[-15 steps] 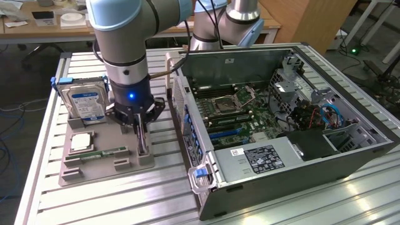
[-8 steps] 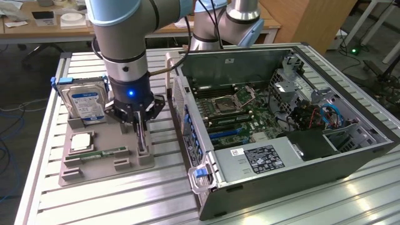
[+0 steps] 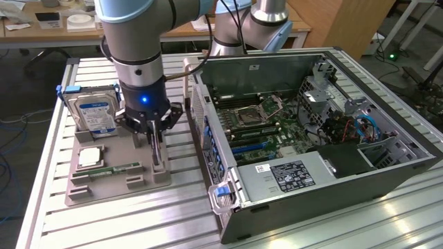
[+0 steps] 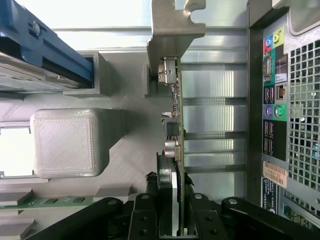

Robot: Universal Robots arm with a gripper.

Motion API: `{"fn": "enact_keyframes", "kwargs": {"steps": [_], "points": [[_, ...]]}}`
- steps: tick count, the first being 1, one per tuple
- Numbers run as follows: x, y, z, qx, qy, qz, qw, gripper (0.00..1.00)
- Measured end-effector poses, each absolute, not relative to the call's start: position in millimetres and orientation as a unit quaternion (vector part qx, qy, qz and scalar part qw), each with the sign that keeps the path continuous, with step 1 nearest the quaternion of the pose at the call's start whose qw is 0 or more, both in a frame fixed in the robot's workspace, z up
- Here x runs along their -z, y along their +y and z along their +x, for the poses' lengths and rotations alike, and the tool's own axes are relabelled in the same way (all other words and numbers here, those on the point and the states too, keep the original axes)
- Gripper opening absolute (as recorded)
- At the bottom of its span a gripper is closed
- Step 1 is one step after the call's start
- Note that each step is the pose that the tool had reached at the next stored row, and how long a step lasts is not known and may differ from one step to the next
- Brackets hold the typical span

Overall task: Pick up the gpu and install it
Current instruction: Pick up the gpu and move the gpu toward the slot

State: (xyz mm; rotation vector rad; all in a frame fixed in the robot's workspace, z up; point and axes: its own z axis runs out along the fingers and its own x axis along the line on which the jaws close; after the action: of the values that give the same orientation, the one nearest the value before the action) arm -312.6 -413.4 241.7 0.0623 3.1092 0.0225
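Clearly the biggest thing is the slatted metal table (image 3: pixel 360 231), and the picture edges cut it off. On it, at the exterior view's right, lies the open computer case (image 3: pixel 332 202), with its boards partly in shadow. The arm (image 3: pixel 135 46) comes down from above; its upper part is out of the picture. Under it sits a grey tray (image 3: pixel 114 155) with a hard drive (image 3: pixel 93 114) standing at its far end. The gripper (image 3: pixel 155 136) (image 4: pixel 175 175) is narrowed onto the gpu (image 3: pixel 157 154) (image 4: pixel 177 115), which stands on edge over the tray, one finger (image 4: pixel 164 185) on each face. Its silver bracket (image 4: pixel 172 30) points away from the wrist. The gripper hides the card's top, and I cannot tell whether the lower edge sits in its slot. A memory stick (image 3: pixel 114 169) lies near.
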Motion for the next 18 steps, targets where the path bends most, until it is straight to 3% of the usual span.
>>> {"fn": "enact_keyframes", "kwargs": {"steps": [18], "points": [[-260, -413, -313, -0.007, 1.0, 0.02, 0.016, 0.28]]}}
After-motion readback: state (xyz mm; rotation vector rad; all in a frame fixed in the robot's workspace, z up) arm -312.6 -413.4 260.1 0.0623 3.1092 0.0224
